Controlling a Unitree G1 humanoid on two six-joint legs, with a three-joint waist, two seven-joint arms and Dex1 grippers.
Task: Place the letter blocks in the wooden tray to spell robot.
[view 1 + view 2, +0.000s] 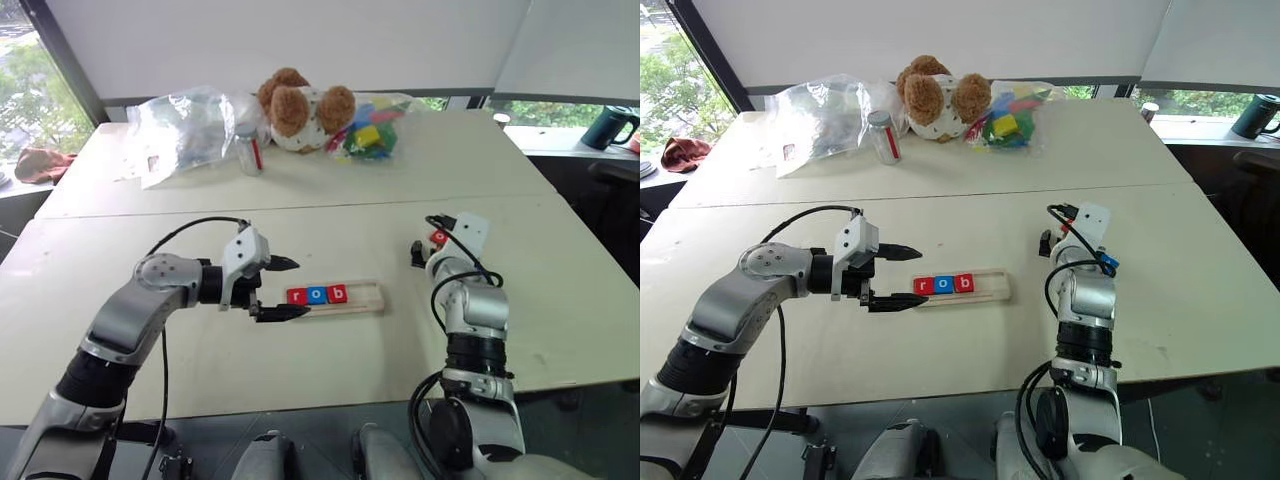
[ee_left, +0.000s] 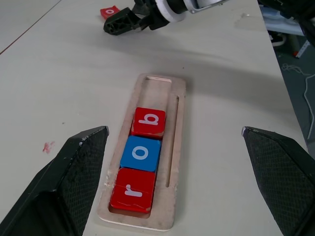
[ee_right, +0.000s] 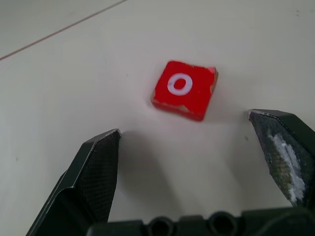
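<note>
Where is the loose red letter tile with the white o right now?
The red square o tile lies flat on the white table, on the robot's right, just ahead of the open right end effector, away from the wooden tray.

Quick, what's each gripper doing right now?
Left gripper: open, empty, at the wooden tray.
Right gripper: open, empty, near the red o block.

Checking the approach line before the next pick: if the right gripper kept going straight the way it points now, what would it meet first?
Most likely the red "o" tile, lying flat on the white table just ahead of the open right gripper. Nothing else sits in between; depth is hard to judge, so it could touch the tabletop just short of it.
</note>
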